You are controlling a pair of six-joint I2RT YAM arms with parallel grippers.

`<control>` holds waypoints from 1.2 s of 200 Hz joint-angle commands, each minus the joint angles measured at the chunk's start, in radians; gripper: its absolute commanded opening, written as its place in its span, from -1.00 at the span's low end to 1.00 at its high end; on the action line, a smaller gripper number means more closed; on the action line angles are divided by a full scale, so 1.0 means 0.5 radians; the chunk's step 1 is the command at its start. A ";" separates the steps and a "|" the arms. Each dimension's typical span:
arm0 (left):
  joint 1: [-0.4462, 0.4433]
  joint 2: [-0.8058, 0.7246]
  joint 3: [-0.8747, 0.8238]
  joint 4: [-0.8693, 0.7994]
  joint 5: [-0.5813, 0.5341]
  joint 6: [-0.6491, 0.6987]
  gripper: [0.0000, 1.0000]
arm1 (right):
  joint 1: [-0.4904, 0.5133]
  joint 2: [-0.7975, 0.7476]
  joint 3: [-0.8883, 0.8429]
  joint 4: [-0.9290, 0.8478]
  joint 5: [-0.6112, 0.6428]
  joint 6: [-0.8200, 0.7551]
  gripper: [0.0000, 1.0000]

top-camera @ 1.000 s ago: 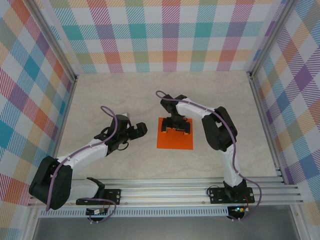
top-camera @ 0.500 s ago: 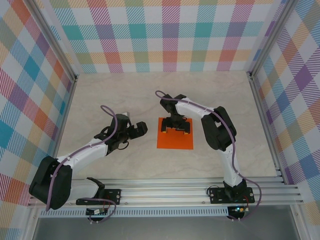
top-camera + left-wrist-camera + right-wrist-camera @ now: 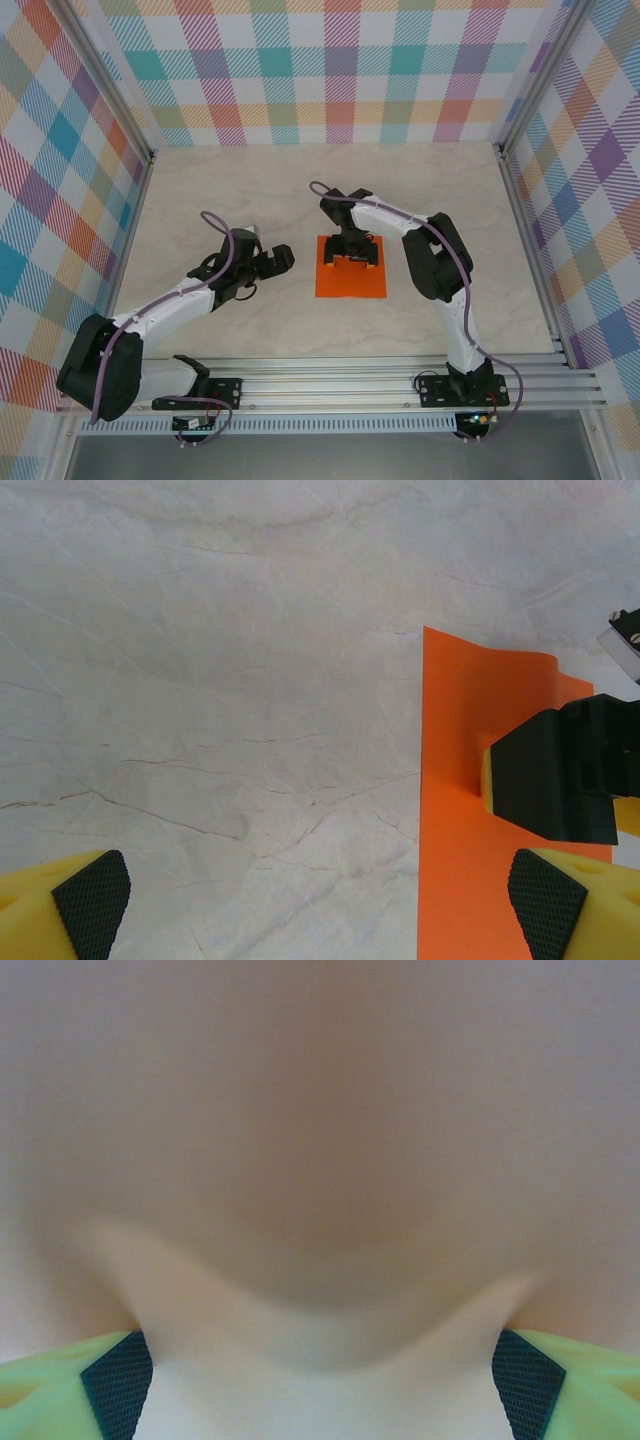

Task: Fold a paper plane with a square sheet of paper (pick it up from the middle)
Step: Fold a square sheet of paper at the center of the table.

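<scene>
The square sheet of paper [image 3: 350,283] is bright orange and lies flat mid-table. My right gripper [image 3: 351,257] points down onto its far half, jaws wide apart, both fingertips on the paper. In the right wrist view the gripper [image 3: 322,1385] is pressed very close, and the sheet [image 3: 320,1260] humps up, blurred, between its pads. My left gripper [image 3: 283,258] hovers open just left of the sheet. In the left wrist view that gripper [image 3: 318,905] is over bare table. There the sheet [image 3: 470,860] lies at the right, with a right-arm finger [image 3: 550,780] standing on it.
The marble-patterned tabletop [image 3: 250,190] is walled by checked panels on the left, back and right. An aluminium rail [image 3: 330,385] carrying both arm bases runs along the near edge.
The right gripper's fingers have drawn in slightly on the sheet. Both arms otherwise stay where they were.
</scene>
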 commanded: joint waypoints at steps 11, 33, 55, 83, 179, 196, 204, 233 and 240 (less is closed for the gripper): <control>0.029 -0.061 0.051 -0.038 -0.005 0.034 1.00 | 0.013 0.159 -0.057 -0.073 0.043 -0.072 0.79; 0.031 -0.072 0.048 -0.044 -0.008 0.034 1.00 | 0.013 0.149 -0.032 -0.088 0.053 -0.101 0.71; 0.029 -0.078 0.045 -0.048 -0.008 0.032 1.00 | 0.015 0.114 -0.010 -0.096 0.050 -0.133 0.54; 0.029 -0.086 0.043 -0.050 -0.017 0.028 1.00 | 0.013 0.052 0.003 -0.102 0.059 -0.153 0.35; 0.030 -0.107 0.054 -0.083 -0.034 -0.002 1.00 | 0.013 -0.351 -0.193 0.018 -0.092 -0.188 -0.29; 0.029 -0.116 0.057 -0.092 -0.035 -0.009 1.00 | 0.014 -0.440 -0.228 0.075 -0.189 -0.198 -0.28; 0.029 -0.123 0.060 -0.096 -0.036 -0.015 1.00 | 0.013 -0.481 -0.244 0.119 -0.267 -0.208 -0.28; 0.030 -0.158 0.064 -0.111 -0.035 -0.031 1.00 | -0.006 -0.609 -0.328 0.336 -0.613 -0.201 -0.27; 0.029 -0.165 0.062 -0.115 -0.034 -0.034 1.00 | -0.014 -0.632 -0.354 0.407 -0.717 -0.191 -0.26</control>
